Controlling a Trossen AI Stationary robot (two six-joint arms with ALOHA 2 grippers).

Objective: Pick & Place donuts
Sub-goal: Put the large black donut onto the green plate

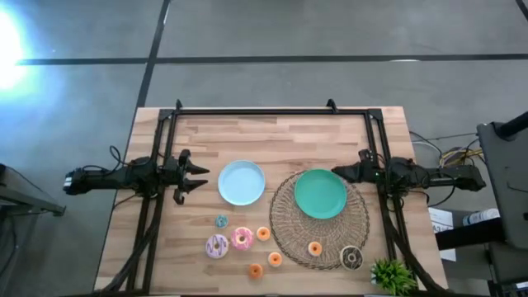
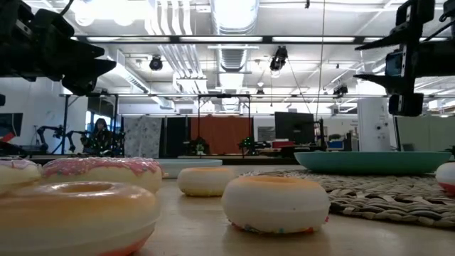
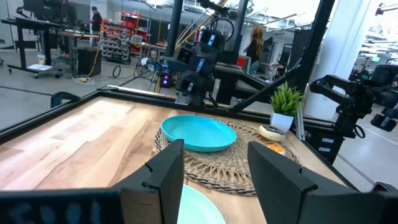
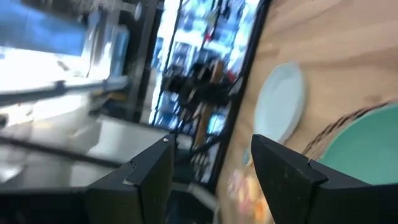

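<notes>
Here the wooden counter (image 1: 280,136) carries everything, framed by a dark rail along its far edge and sides. On its right half lies the round wicker mat (image 1: 285,227), with the green plate (image 1: 321,195) resting on the mat's far part. The light-blue plate (image 1: 242,182) sits on bare wood just left of the mat.

The left arm reaches in from the left edge; its left claw (image 1: 191,177) hangs above the wood just beside the light-blue plate, fingers partly open and holding nothing. The right arm reaches in from the right edge; its right claw (image 1: 340,172) is at the green plate's far right rim, and the right wrist view shows its fingers half open and empty.

The donuts lie toward the near edge. The lilac donut (image 1: 217,245) and the pink donut (image 1: 242,238) sit side by side on the wood, near the mat's left edge. The dark brown donut (image 1: 351,257) lies on the mat's near right part, with an orange mini donut (image 1: 314,247) on the mat to its left. Three more orange minis (image 1: 263,233) are on the wood between the pink donut and the mat. The teal mini donut (image 1: 221,220) sits between the light-blue plate and the lilac donut. A small green plant (image 1: 393,273) stands at the near right corner.
</notes>
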